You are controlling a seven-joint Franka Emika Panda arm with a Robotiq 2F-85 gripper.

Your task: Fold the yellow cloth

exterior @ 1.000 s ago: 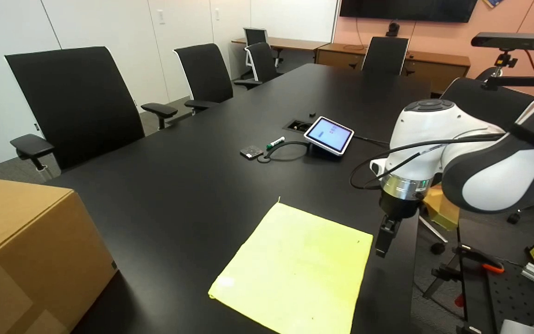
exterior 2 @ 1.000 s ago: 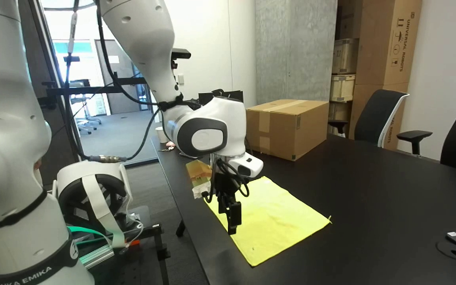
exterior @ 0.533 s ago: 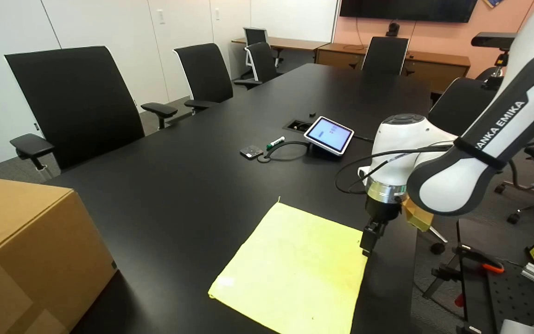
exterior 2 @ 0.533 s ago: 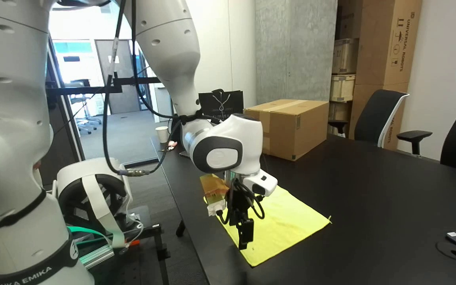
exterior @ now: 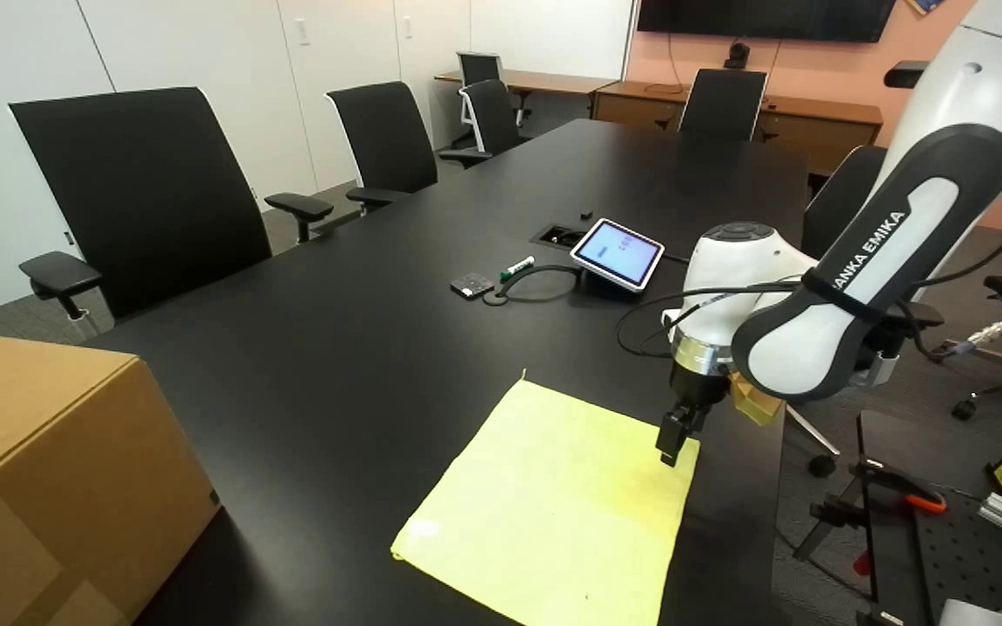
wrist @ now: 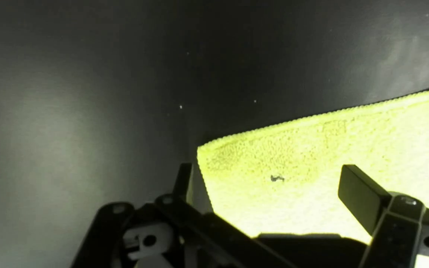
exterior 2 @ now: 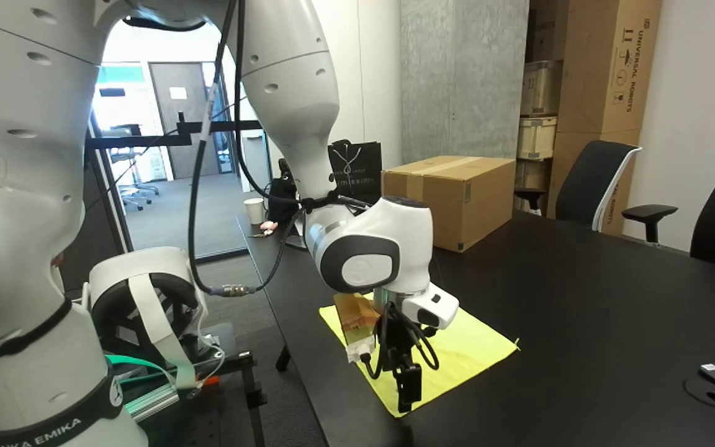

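The yellow cloth point(exterior: 544, 504) lies spread flat on the black table in both exterior views point(exterior 2: 475, 341). A corner of the cloth point(wrist: 311, 186) with a small dark mark shows in the wrist view. My gripper point(wrist: 266, 169) is open, with the cloth corner between its two fingers in the picture. The left finger stands just outside the cloth's edge and the right finger is over the cloth. In the exterior views my gripper point(exterior: 670, 456) is at the cloth corner near the table edge point(exterior 2: 409, 403). The gap between fingertips and cloth is too small to judge.
A cardboard box point(exterior: 57, 487) stands on the table beyond the cloth, also in an exterior view point(exterior 2: 450, 198). A tablet point(exterior: 618, 254), a green marker point(exterior: 517, 267) and a small dark device point(exterior: 471, 285) lie farther along the table. Chairs point(exterior: 144, 200) line its side.
My arm has moved from beside the cloth at the table edge inward over the cloth corner. In an exterior view the gripper has also come lower. The cloth has not moved.
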